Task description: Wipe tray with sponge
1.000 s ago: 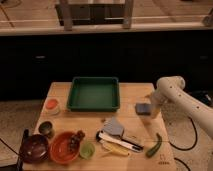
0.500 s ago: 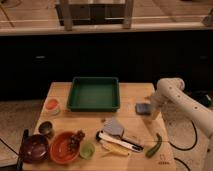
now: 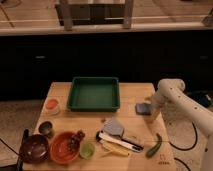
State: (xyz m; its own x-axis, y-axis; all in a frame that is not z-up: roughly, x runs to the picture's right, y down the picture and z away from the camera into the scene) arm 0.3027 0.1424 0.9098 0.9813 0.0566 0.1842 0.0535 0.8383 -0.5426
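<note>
on the pale wooden surface (image 3: 131,93): a tray, a sponge, bowls, cups, utensils and a robot gripper at the right side.
tray: large square green plastic tray with low walls (image 3: 94,95), at the far middle of the surface, flat and with nothing inside it.
sponge: small blue-grey rectangular soft sponge (image 3: 142,108), lying flat on the surface, outside the tray and just beside its right near corner.
gripper: white arm's gripper (image 3: 151,111), reaching down from the right onto the right edge of the sponge.
jaws: spread wide, released; whether they touch the sponge cannot be told.
arm: white arm (image 3: 172,89), bent at an elbow above the right edge of the surface, running off toward the lower right.
grey piece: grey angular folded cloth-like piece (image 3: 114,126), near the middle front, well apart from the sponge.
utensil: black-and-white long utensil (image 3: 119,140), lying just in front of the grey piece.
yellow item: long yellow object (image 3: 115,148), beside the utensil on its near side.
green pepper: slim curved green pepper (image 3: 154,145), at the front right.
orange bowl: round orange bowl (image 3: 62,148), front left, with something dark at its right rim.
dark bowl: round dark red bowl (image 3: 34,148), left of the orange bowl.
green cup: small light green cup (image 3: 87,149), right of the orange bowl.
metal cup: small dark cup (image 3: 46,128), behind the two bowls.
orange-topped cup: small pale cup with orange top (image 3: 52,105), left of the tray.
</note>
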